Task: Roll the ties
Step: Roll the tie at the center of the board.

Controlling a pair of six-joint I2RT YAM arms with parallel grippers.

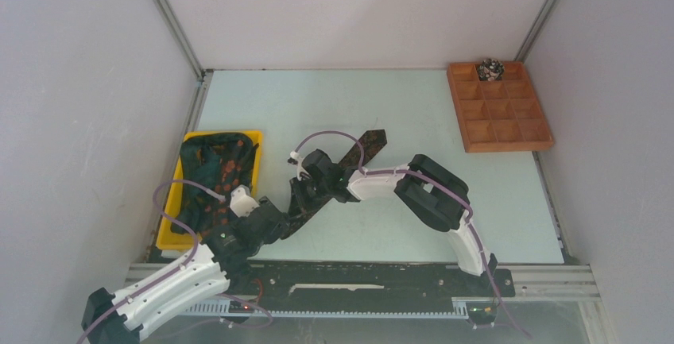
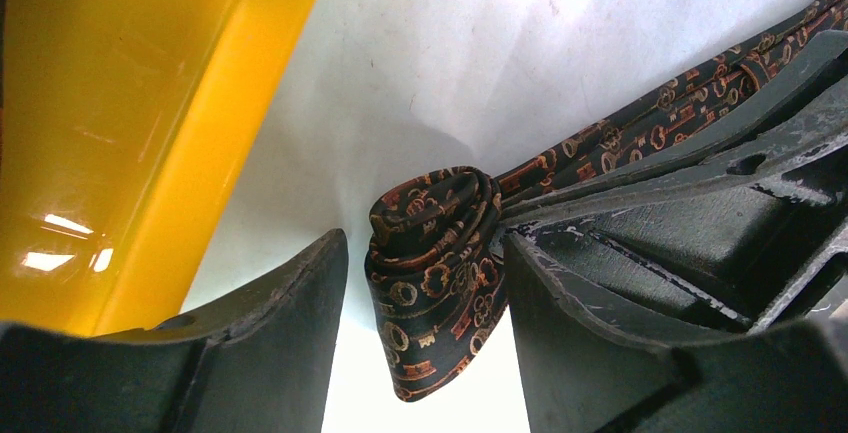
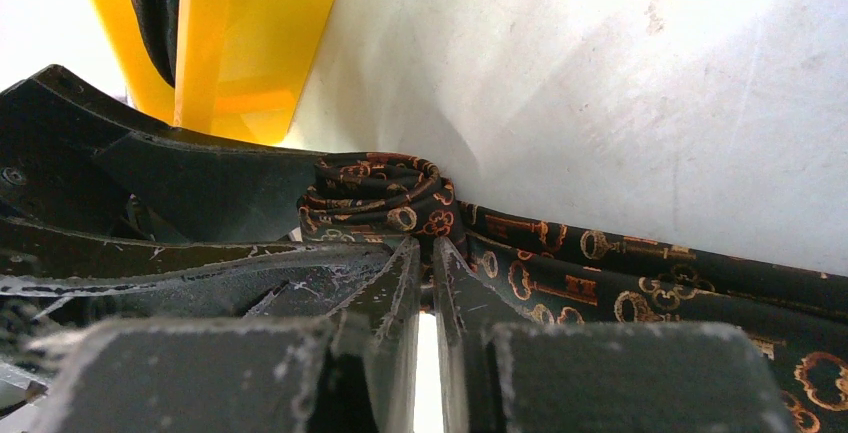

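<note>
Left claw (image 2: 425, 248) jaws spread apart, right claw (image 3: 427, 253) jaws pressed nearly together, both claws low, close together.

black fabric necktie (image 2: 437, 273) patterned with orange-brown keys, glossy yellow plastic tray (image 2: 120, 133), brown wooden compartment box (image 1: 509, 146), pale mint desk (image 1: 334, 98), purple robot cables (image 1: 334, 133)

Top cam high behind, looks down on whole table (image 1: 358, 106); both wrist cams low, v. close, share half-rolled tie (image 2: 435, 273).

Table (image 1: 358, 106): tie (image 1: 367, 144), yellow bin (image 1: 168, 237), wooden tray (image 1: 509, 147)
</note>
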